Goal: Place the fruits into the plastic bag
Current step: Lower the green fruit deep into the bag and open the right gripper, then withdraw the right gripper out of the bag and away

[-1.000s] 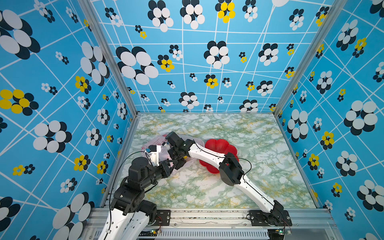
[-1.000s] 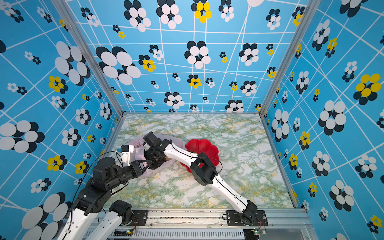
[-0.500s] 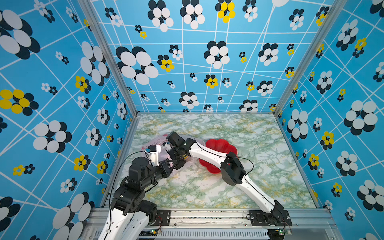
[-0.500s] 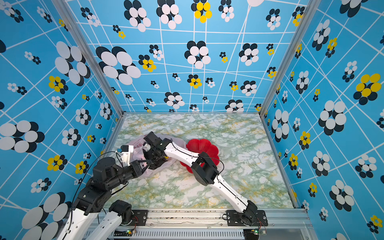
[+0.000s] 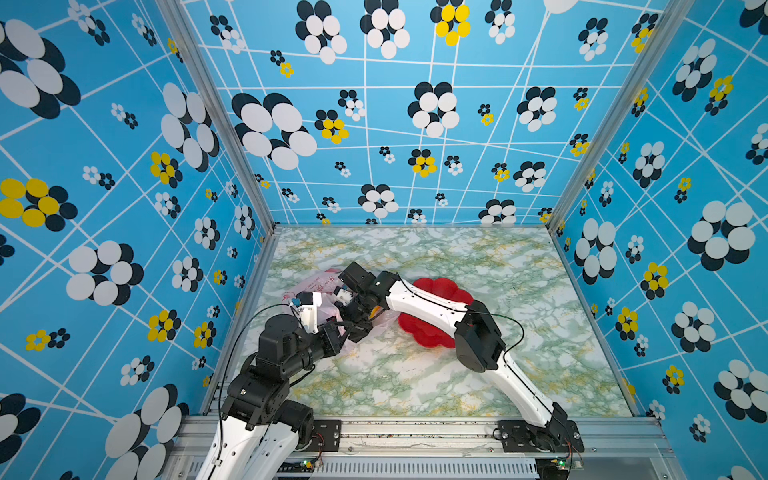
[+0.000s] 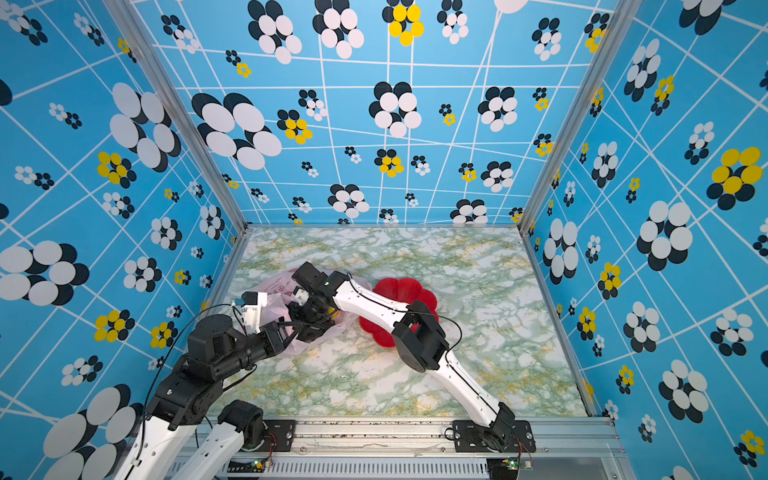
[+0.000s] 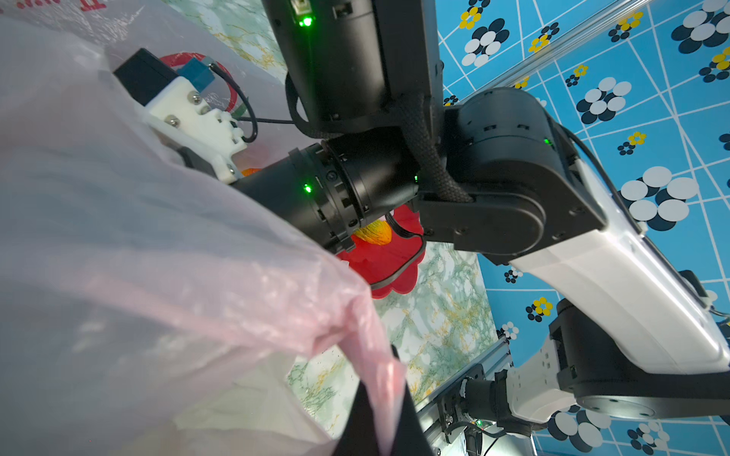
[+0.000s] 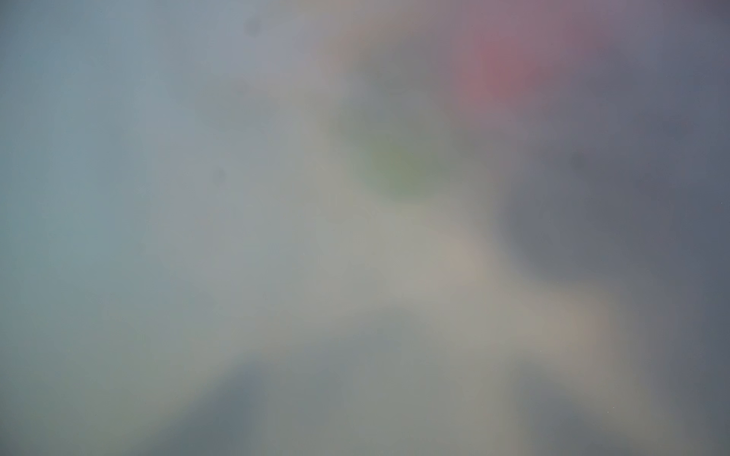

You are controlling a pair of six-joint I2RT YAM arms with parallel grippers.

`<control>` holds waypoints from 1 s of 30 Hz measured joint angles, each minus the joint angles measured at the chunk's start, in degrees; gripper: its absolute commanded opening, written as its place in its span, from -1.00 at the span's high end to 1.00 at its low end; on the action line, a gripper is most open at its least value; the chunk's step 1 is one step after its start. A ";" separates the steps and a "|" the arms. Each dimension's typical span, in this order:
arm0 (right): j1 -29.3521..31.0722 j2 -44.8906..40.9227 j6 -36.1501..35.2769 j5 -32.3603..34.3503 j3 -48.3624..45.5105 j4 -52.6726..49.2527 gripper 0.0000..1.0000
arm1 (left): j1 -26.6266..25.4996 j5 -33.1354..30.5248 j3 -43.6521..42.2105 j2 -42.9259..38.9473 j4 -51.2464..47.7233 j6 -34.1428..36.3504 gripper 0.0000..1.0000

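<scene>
From the near-left corner of the bench point(image 5: 415, 374) my left arm folds up and reaches a short way in. My left fingers point(image 7: 389, 387) are clenched on a bunched fold of the plastic bag point(image 5: 318, 286), the film pinched between them and lifted off the bench. The bag sits by the left edge, about midway between the near and far edges. It is thin, pale pink and see-through, crinkled and glossy, billowed open toward the bench's middle. Red writing and red shapes are printed on it. In both top views the characters are too small to read, and the left wrist view catches only a cut-off scrap of red lettering.

My right arm starts at the near edge, right of its middle, and rises to a bent elbow. It then slants down and leftward over the red flower-shaped dish point(image 5: 442, 286), its wrist at the bag's mouth. My right fingers point(image 5: 356, 328) are down in that mouth, just beside my left ones. They are spread wide, and the right wrist view is all blur, a green smudge and a pinkish-red one. A yellow-and-red streaked mango point(image 7: 374, 233) shows under my right wrist; whether it lies in bag or dish I cannot tell. The dish lies just beside the bag, toward the bench's centre.
</scene>
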 measured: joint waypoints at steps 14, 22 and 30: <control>-1.92 -1.86 -10.69 14.03 3.26 -23.54 -0.99 | 0.00 -0.04 0.00 0.87 -0.15 0.42 1.00; -1.92 -3.50 -15.82 26.36 10.05 -33.53 -0.99 | 0.04 -0.04 0.00 0.87 -0.13 0.37 1.00; -0.87 -11.78 -23.63 38.56 7.74 -32.70 -0.99 | 0.04 -0.02 -0.50 0.96 0.31 -0.24 1.00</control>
